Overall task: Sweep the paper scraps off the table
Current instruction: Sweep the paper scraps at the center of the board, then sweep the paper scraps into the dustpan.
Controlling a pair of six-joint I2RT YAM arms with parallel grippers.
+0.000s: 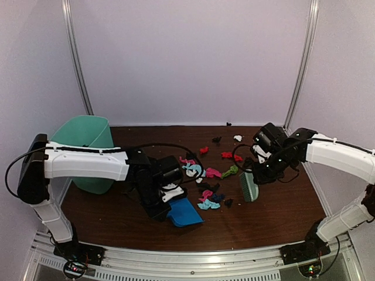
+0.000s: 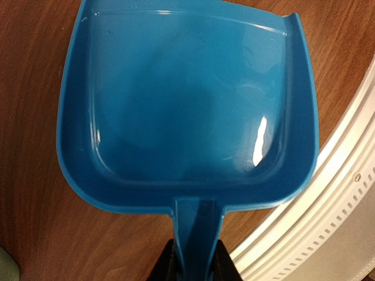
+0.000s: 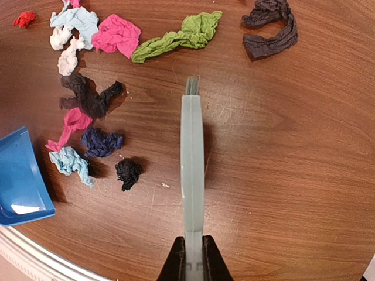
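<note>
The paper scraps [image 1: 206, 175] lie in a loose cluster mid-table between the arms; in the right wrist view a green one [image 3: 176, 38], a pink one [image 3: 116, 35], a navy one [image 3: 101, 141] and a black one [image 3: 128, 173] show. My left gripper [image 1: 164, 205] [image 2: 194, 264] is shut on the handle of a blue dustpan [image 1: 185, 213] [image 2: 187, 111], which is held empty just above the table [image 2: 35, 205] left of the scraps. My right gripper [image 1: 253, 174] [image 3: 193, 263] is shut on a pale green brush [image 1: 249, 187] [image 3: 192, 164], just right of the scraps.
A mint-green bin [image 1: 88, 143] stands at the back left, behind the left arm. The silver frame edge [image 2: 328, 205] runs close beside the dustpan. A dark grey scrap [image 3: 270, 29] lies apart, beyond the brush. A few scraps [image 1: 229, 154] lie farther back.
</note>
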